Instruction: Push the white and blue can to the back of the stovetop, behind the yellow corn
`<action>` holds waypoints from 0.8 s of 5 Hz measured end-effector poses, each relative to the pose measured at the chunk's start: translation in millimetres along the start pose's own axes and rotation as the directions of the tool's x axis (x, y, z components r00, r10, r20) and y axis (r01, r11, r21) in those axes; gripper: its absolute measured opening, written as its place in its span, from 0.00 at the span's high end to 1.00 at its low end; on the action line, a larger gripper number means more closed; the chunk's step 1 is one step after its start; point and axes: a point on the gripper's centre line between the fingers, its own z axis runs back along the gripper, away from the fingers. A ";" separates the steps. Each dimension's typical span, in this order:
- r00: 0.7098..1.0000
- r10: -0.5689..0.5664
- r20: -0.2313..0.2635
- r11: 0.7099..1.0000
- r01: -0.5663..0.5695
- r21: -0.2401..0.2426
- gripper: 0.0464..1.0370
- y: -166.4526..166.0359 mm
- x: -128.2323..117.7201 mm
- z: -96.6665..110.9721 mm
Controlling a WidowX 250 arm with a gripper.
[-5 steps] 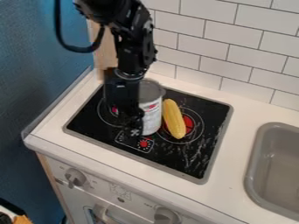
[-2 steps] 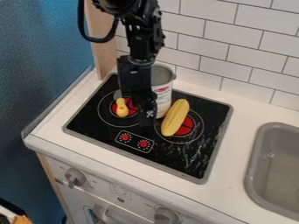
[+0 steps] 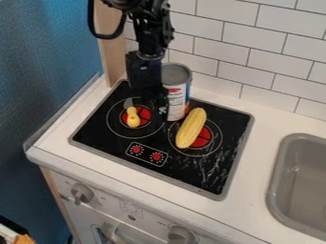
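The black gripper (image 3: 151, 94) hangs over the back of the black stovetop, right up against the left side of a can (image 3: 178, 96). This can has a grey top and a white label with red and blue marks, and it stands nearly upright behind a yellow ear of corn (image 3: 191, 127). The corn lies slantwise across the right burner. On the left burner is a small utensil with a yellow handle (image 3: 132, 117), its grey end pointing back toward the gripper.
The black stovetop (image 3: 191, 174) is set in a white counter (image 3: 255, 167). A grey sink (image 3: 305, 186) lies to the right. White tiles rise behind, with a wooden post (image 3: 112, 45) and blue wall at the left.
The gripper and can have moved back and to the right, toward the tiles. The corn has turned a lot. The yellow-handled utensil and left burner, earlier mostly covered by the arm, have come into sight.
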 end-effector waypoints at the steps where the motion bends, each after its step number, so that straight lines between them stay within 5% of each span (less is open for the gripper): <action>1: 1.000 0.009 -0.005 1.000 -0.009 -0.007 0.04 -7.1 0.7 0.4; 3: 1.000 -0.003 -0.020 1.000 0.003 0.004 0.04 -5.7 -1.8 1.0; 4: 1.000 0.019 -0.015 0.999 -0.019 -0.028 0.04 -3.7 9.8 22.9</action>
